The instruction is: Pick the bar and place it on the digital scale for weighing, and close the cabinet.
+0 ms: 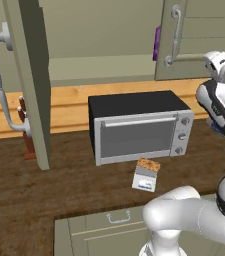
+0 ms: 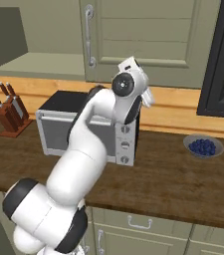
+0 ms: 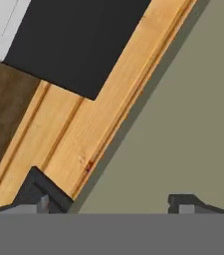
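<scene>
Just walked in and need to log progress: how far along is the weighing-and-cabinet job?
Done: the bar lies on the scale in front of the toaster oven. In hand: the open, empty pincer is raised near the wall behind the oven. Left: the cabinet door on the left stands open and needs closing.

The scene is viewed from behind the arm by both base cameras, angled forward and down over the counter (image 1: 44,195). From the left one, the toaster oven (image 1: 139,132) is seen front-on; from the right one, it is seen obliquely. The oven, the knife block (image 2: 10,117) and the counter are shared. The oven's black top is seen close up by the hand camera.
</scene>
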Tool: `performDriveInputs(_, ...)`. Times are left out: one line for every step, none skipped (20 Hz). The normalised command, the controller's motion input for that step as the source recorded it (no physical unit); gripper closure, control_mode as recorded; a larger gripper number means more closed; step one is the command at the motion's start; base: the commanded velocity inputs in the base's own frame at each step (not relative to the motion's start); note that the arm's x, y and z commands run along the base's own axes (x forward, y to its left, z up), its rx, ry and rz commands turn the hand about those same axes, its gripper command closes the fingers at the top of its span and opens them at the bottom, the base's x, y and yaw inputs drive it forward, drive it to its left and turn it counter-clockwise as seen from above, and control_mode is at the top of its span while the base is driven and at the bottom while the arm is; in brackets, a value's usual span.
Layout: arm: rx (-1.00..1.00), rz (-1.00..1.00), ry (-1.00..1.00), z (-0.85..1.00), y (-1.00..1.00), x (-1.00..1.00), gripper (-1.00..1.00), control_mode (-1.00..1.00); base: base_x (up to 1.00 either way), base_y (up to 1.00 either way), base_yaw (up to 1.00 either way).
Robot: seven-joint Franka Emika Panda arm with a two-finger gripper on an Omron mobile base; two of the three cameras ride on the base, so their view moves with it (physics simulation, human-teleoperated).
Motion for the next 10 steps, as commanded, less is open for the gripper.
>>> performDriveInputs(0.0,0.01,-0.52,-0.61,-0.22,1.0,-1.0,-1.0,0.0,0.0,0.0)
performDriveInputs(0.0,0.05,-0.47,-0.48,-0.2,1.0,-1.0,-1.0,0.0,0.0,0.0)
performDriveInputs(0.0,0.08,-0.42,-0.43,-0.15,1.0,-1.0,-1.0,0.0,0.0,0.0)
performDriveInputs(0.0,0.09,-0.38,-0.42,-0.14,1.0,-1.0,-1.0,0.0,0.0,0.0)
performDriveInputs(0.0,0.09,-0.33,-0.41,-0.13,1.0,-1.0,-1.0,0.0,0.0,0.0)
performDriveInputs(0.0,0.08,-0.29,-0.26,-0.14,1.0,-1.0,-1.0,0.0,0.0,0.0)
performDriveInputs(0.01,0.08,-0.24,-0.16,-0.16,1.0,-1.0,-1.0,0.0,0.0,0.0)
performDriveInputs(0.01,0.08,-0.23,-0.12,-0.2,1.0,-1.0,-1.0,0.0,0.0,0.0)
performDriveInputs(0.0,0.09,-0.17,0.0,-0.32,1.0,-1.0,-1.0,0.0,0.0,0.0)
performDriveInputs(-0.01,0.01,-0.04,0.0,-0.31,0.57,-1.0,-1.0,0.0,0.0,0.0)
